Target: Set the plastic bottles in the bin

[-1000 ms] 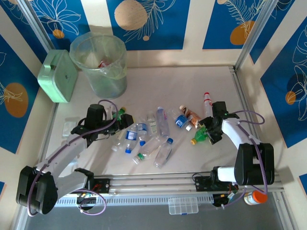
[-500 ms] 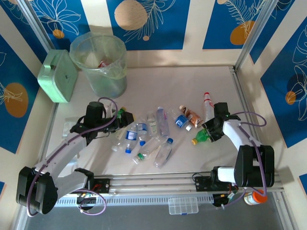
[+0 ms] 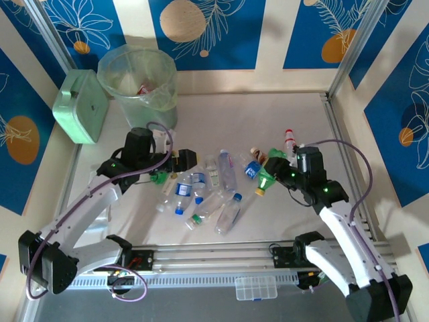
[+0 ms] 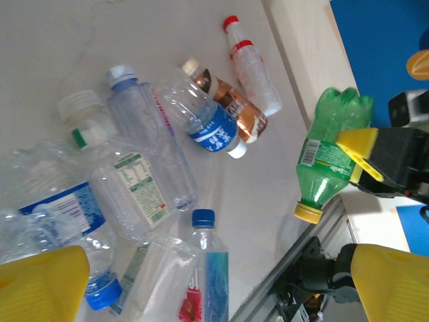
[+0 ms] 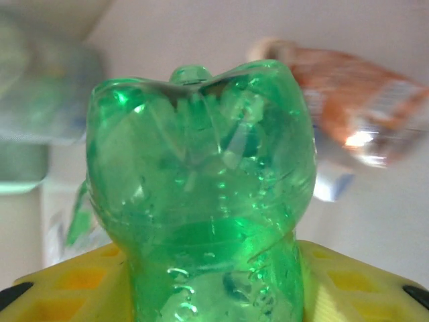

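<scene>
— Grip on the right?
— The right gripper (image 3: 281, 172) clamps a green bottle (image 3: 268, 173) near its base, cap downward, over the table right of its middle; the left gripper (image 4: 214, 287) hangs spread wide and empty over the loose bottles (image 3: 211, 188) mid-table.
— Next?
— Probably a carry to the bin (image 3: 144, 111) at the far left corner, releasing above its rim. White tabletop; blue leaf-print walls (image 3: 208, 27) behind.

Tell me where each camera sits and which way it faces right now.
Top external: above and behind the bases, looking down at table, bin, left arm and right arm.
Left wrist: over the loose bottles, facing the right gripper; own yellow fingers at bottom corners.
Right wrist: faces the green bottle base-on, clamped between its yellow pads.
Shared: green bottle, in all three.
</scene>
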Tool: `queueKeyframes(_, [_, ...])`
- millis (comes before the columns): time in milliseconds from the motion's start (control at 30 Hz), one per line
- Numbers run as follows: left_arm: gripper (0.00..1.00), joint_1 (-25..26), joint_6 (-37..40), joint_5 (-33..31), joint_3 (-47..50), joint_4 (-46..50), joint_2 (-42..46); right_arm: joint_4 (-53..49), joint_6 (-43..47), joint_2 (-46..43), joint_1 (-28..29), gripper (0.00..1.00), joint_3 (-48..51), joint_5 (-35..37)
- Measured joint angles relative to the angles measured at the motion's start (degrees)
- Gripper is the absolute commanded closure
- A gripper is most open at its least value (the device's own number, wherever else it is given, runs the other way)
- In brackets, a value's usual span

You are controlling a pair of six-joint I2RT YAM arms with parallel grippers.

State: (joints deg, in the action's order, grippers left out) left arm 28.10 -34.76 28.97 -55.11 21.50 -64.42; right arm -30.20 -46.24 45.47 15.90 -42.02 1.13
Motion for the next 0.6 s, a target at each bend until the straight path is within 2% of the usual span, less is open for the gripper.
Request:
queueKeyframes(267, [0.0,4.0,-0.7,2.5,0.0,-5.8,-1.6,9.7,12.1,-1.3,10.0,0.45,-1.7,-11.5])
queueKeyframes(400, [0.0,4.1,-1.7,5.2,0.0,-12.6,-1.7,12.9,15.6,-2.3,11.5,0.44,-1.7,-16.4])
queueKeyframes(600, [0.0,5.7,-4.4,12.5,0.0,-25.5,-5.7,16.2,17.6,-1.6,12.4,0.44,-1.7,-22.6])
